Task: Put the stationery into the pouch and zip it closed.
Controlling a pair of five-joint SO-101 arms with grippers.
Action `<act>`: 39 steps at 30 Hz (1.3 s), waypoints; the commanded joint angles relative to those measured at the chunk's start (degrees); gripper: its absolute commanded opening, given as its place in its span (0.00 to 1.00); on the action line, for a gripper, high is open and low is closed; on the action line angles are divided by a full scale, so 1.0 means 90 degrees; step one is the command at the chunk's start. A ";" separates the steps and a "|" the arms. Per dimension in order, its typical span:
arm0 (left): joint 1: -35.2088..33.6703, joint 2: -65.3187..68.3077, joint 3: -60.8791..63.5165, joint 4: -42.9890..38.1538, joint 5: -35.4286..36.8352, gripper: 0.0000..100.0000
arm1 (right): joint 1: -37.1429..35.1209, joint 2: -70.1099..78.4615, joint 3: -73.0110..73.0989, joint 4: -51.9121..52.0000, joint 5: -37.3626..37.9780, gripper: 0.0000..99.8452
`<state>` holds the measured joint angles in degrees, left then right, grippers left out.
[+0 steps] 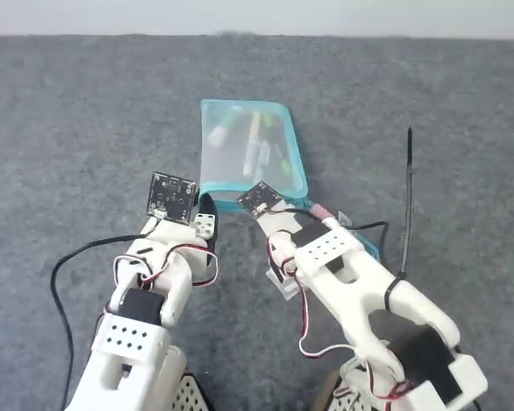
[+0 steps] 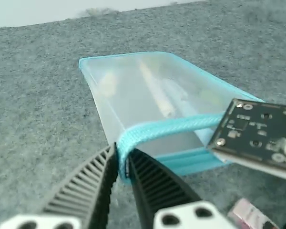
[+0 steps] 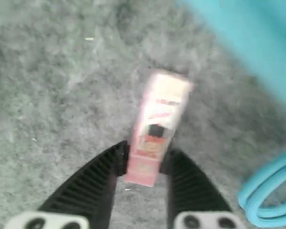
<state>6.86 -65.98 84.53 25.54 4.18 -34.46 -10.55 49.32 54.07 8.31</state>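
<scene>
Here, left claw [image 2: 122, 153] pinches frosted pouch [image 2: 143, 95] — right claw [image 3: 147, 153] clamps oblong eraser [image 3: 159, 112].

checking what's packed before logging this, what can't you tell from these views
Items inside the pouch: high and left wrist views, smeared by its frosted wall.
The pink item in the right gripper: right wrist view, blurred.
Where the slider sits: left wrist view, a circuit board covers the zip's far end.

From above, the arms' camera boards [image 1: 172, 197] hide the near edge of the pouch [image 1: 216, 171]. The stationery [image 1: 255, 141] inside shows only as pale smudges through the wall. The pink block [image 3: 155, 129] is a blur up close, its print unreadable; the left wrist view's edge crops it.
</scene>
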 commanded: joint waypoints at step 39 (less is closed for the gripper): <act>0.0010 0.0000 -0.0151 -0.0234 -0.0078 0.01 | 0.0083 0.0015 -0.5001 0.3492 0.0733 0.01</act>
<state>6.77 -65.98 84.53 25.54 4.18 -35.34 -12.57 11.60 85.19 16.40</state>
